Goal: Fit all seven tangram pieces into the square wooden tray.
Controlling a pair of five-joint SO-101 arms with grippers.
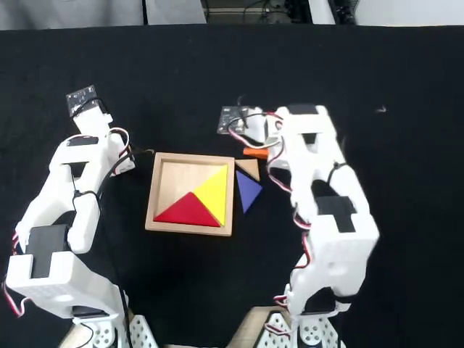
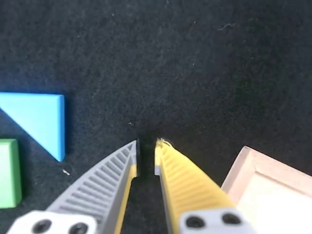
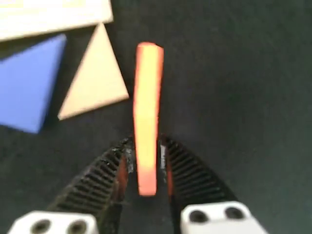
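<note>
Tangram piece (image 3: 147, 97), orange, in right tool (image 3: 145, 143)

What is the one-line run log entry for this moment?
right gripper: shut on orange piece | left gripper: shut, empty | tray: holds red triangle, yellow triangle

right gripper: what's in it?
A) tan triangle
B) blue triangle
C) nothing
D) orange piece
D: in the right wrist view the orange piece stands edge-on, clamped between the fingers of the right gripper, while the tan triangle and the blue triangle lie free beside it.
</note>
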